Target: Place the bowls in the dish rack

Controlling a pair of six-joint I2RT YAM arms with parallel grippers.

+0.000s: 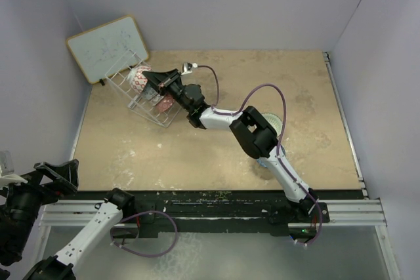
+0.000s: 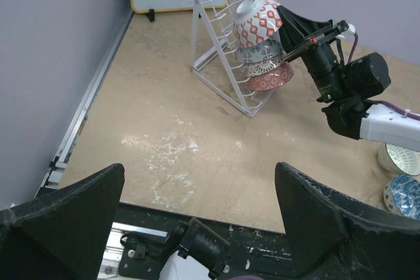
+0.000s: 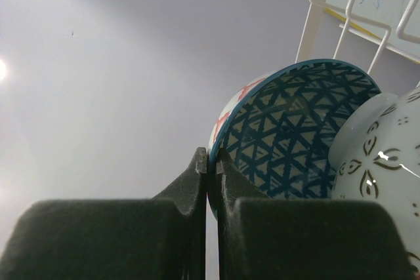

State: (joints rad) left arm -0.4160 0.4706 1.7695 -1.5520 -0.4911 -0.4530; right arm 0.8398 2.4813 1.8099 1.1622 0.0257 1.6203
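Note:
The white wire dish rack stands tilted at the far left, at the far middle in the left wrist view. My right gripper is shut on the rim of a bowl with a red-patterned outside and a blue-patterned inside, holding it at the rack's top. The fingertips pinch the rim. Below it in the rack sit a grey patterned bowl and a red bowl. My left gripper is open and empty, raised at the near left edge.
A wood-framed whiteboard leans against the far left wall behind the rack. A cream-white bowl and a blue bowl sit on the table at the right, partly behind the right arm. Walls enclose the table.

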